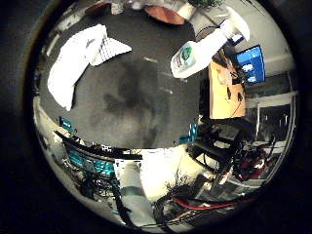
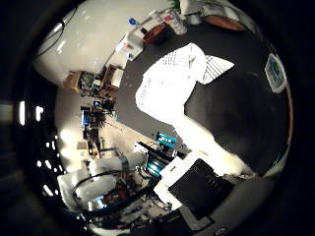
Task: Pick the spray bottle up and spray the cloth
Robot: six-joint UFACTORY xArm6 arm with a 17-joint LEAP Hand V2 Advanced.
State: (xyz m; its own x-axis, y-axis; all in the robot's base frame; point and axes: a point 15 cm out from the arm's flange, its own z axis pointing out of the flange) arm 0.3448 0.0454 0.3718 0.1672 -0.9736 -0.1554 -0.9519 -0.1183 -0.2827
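A white spray bottle point(image 1: 195, 54) with a green label rests on the dark grey table point(image 1: 146, 83) near one edge; I cannot tell whether it stands or lies. A crumpled white cloth point(image 2: 167, 88) lies on the same table, well apart from the bottle. My hand point(image 2: 206, 147) hovers high above the table between them. One white finger reaches out straight over the cloth's side and a black part of the hand sits beside it. It holds nothing. Its shadow falls on the bare table between cloth and bottle.
A brown bowl point(image 2: 155, 33) and a few containers point(image 2: 172, 20) stand at the table's far edge. Beyond the bottle is a wooden desk point(image 1: 224, 92) with a lit monitor point(image 1: 251, 63). The arm's white base point(image 2: 113, 167) and cluttered equipment sit off the table's other side.
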